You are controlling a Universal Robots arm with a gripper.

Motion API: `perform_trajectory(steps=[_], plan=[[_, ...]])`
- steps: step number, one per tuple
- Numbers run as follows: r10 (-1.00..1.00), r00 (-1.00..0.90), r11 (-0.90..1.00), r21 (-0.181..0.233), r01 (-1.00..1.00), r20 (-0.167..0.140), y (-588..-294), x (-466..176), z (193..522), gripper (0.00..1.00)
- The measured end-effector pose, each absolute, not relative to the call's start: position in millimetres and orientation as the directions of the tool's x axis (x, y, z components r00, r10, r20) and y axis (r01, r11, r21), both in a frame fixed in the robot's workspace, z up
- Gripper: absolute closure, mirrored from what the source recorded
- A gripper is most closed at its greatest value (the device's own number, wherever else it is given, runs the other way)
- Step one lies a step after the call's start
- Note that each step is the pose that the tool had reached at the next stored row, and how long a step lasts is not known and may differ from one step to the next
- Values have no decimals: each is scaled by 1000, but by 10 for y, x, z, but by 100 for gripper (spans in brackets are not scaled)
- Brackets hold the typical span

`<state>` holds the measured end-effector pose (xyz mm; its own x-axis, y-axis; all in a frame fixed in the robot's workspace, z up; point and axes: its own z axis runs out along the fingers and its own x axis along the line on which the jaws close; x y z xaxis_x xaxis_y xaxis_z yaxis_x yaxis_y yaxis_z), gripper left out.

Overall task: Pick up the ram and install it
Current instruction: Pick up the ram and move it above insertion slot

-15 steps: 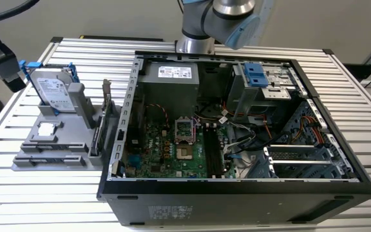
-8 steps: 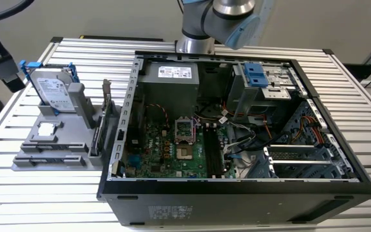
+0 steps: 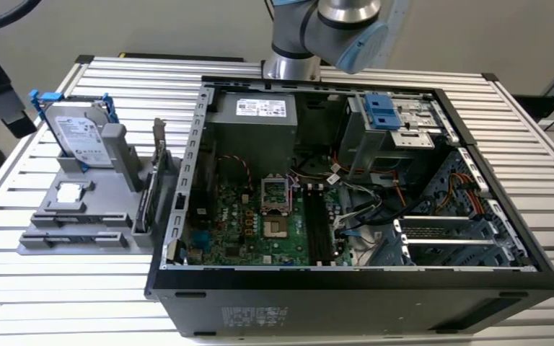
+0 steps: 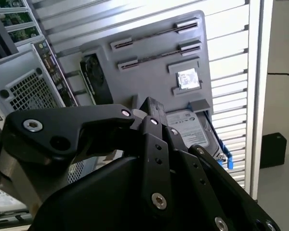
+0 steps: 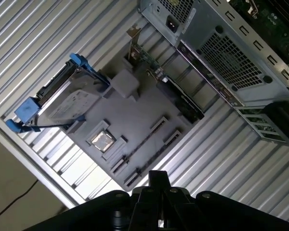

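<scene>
In the exterior view you see the open computer case point(image 3: 354, 303) lying on the slatted table point(image 3: 46, 288), with its motherboard point(image 3: 257, 223) facing up. Just beside the case, on the exterior view's left, sits the grey tray point(image 3: 99, 198). The hard drive point(image 3: 77, 133) in blue rails is propped at the tray's far end, and an upright card point(image 3: 159, 155) stands along the edge nearest the case. The arm point(image 3: 330, 29) rises behind the case.

In the second wrist view your gripper point(image 4: 151, 103) hangs high over the tray point(image 4: 149, 77). Its fingers point(image 4: 154, 113) look pressed together with nothing between them. The ram point(image 4: 151, 34) shows as a thin dark strip standing on edge in the tray's slotted holders, with a second strip like it alongside. A processor chip point(image 4: 188, 78) lies between those holders and the hard drive point(image 4: 188, 127).

In the first wrist view the fingers point(image 5: 158, 180) meet at one tip. The ram point(image 5: 140, 145) rests in its holders on the tray point(image 5: 144, 106), well apart from the fingers.
</scene>
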<state>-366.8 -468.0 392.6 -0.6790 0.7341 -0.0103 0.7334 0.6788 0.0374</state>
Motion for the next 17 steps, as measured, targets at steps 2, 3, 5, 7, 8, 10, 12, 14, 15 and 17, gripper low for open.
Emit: perform_trajectory(steps=[2,3,5,7,8,10,12,14,15,17], plan=[[746,-666,666,37,745,-10,-4680,-3668,3926,100],[751,-660,660,36,750,-9,-4680,-3668,3926,100],[761,-648,648,35,761,-9,-4680,-3668,3926,100],[771,-636,636,35,771,-8,-4680,-3668,3926,100],[776,-631,630,34,775,-8,-4680,-3668,3926,100],[786,-618,618,33,785,-7,-4680,-3668,3926,100],[795,-606,606,32,795,-6,-4679,-3668,3926,100],[804,-594,594,31,804,-5,-4680,-3668,3926,100],[809,-588,588,31,808,-5,-4680,-3668,3926,100],[817,-577,576,30,817,-4,-4680,-3668,3926,100]])
